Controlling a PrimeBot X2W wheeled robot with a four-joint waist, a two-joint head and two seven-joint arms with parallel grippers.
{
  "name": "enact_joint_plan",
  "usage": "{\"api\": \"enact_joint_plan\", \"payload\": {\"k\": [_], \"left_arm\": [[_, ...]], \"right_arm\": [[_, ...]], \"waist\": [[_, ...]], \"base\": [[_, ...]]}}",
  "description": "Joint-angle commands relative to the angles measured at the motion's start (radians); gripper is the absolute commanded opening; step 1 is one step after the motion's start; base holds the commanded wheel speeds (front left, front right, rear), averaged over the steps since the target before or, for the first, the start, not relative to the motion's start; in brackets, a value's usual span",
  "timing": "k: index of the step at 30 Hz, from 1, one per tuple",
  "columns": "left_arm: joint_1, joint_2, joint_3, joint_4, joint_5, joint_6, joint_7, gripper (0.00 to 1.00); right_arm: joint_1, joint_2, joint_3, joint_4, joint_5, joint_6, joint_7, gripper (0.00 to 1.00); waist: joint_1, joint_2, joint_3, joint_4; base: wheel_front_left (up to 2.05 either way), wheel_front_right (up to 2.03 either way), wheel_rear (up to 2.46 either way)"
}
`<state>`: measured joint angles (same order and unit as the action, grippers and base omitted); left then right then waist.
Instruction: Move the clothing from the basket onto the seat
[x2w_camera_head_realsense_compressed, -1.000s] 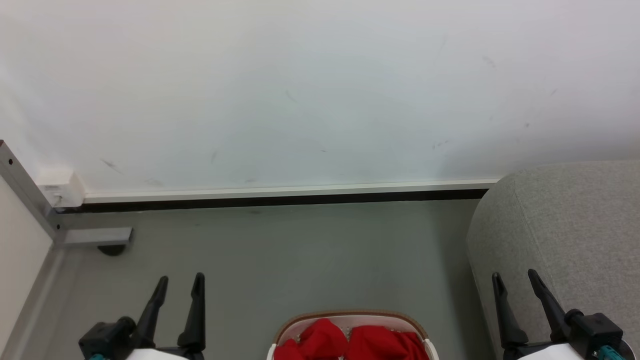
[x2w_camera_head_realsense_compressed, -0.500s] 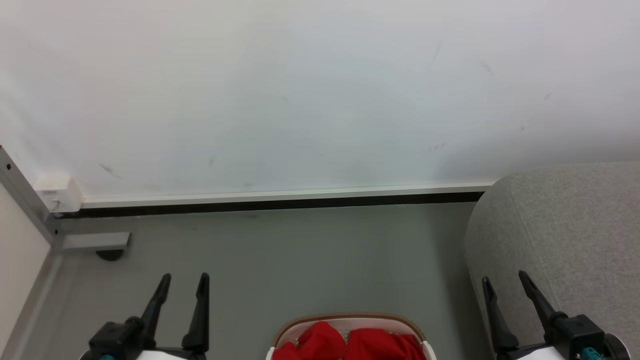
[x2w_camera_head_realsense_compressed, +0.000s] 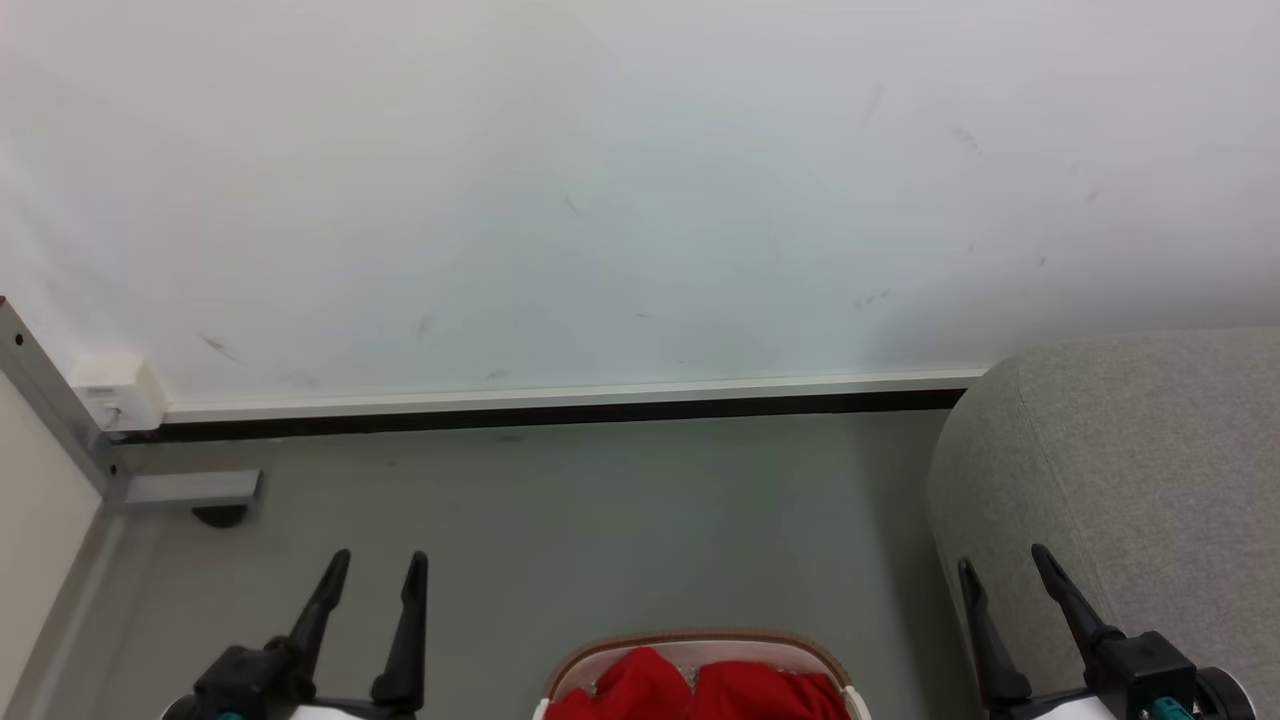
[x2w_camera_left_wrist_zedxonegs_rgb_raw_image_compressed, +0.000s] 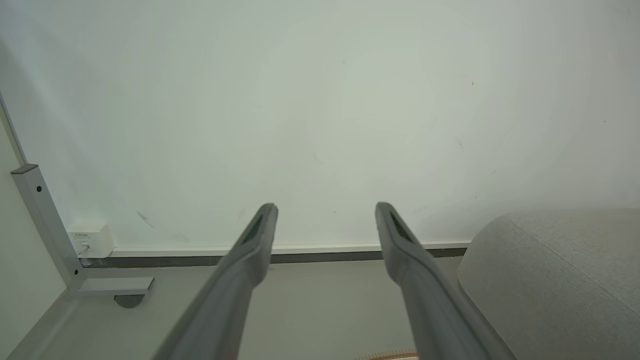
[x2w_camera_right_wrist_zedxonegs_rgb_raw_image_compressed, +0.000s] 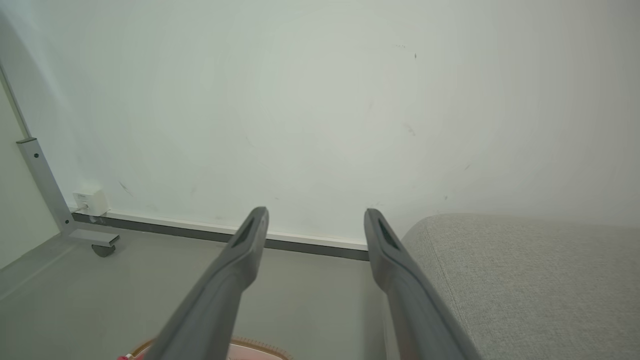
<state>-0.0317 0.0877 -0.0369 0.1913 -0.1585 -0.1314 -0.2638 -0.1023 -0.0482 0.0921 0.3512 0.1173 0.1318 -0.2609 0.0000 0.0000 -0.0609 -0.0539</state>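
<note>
Since a second ago both hands have only edged inward, the left hand (x2w_camera_head_realsense_compressed: 381, 554) and right hand (x2w_camera_head_realsense_compressed: 1000, 556) open and empty, while the clothing (x2w_camera_head_realsense_compressed: 650, 685) lies in the basket (x2w_camera_head_realsense_compressed: 700, 637) near the seat (x2w_camera_head_realsense_compressed: 1150, 450), so no garment is moved.

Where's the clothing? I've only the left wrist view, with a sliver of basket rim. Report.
Observer: In the head view, red clothing lies inside the basket, at the bottom edge between both grippers.
Operator: Give me the right gripper's state.
Observer: The right gripper is open, holding nothing, fingers in front of the seat corner.
Operator: Place my left gripper against the basket.
Observer: The left gripper is off to the basket's left, above the floor.
</note>
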Motion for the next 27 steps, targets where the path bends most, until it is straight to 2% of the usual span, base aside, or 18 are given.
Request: {"api": "enact_joint_plan", "payload": {"k": [1,20,27], "left_arm": [[0.005,0.009,0.001,0.004,-0.001,0.001,-0.001,1.00],[0.005,0.007,0.007,0.010,-0.019,0.001,-0.001,1.00],[-0.002,0.007,-0.013,0.008,-0.032,0.001,-0.001,1.00]], "right_arm": [[-0.008,0.000,-0.002,-0.002,0.007,-0.002,-0.003,1.00],[-0.011,-0.001,-0.003,-0.008,0.039,-0.002,-0.003,1.00],[-0.023,-0.001,-0.003,-0.017,0.040,-0.002,-0.003,1.00]], "waist": [[0.0000,0.0000,-0.001,0.000],[0.0000,0.0000,0.002,-0.004],[0.0000,0.0000,0.025,-0.045]], "base": [[0.00,0.00,0.00],[0.00,0.00,0.00],[0.00,0.00,0.00]]}}
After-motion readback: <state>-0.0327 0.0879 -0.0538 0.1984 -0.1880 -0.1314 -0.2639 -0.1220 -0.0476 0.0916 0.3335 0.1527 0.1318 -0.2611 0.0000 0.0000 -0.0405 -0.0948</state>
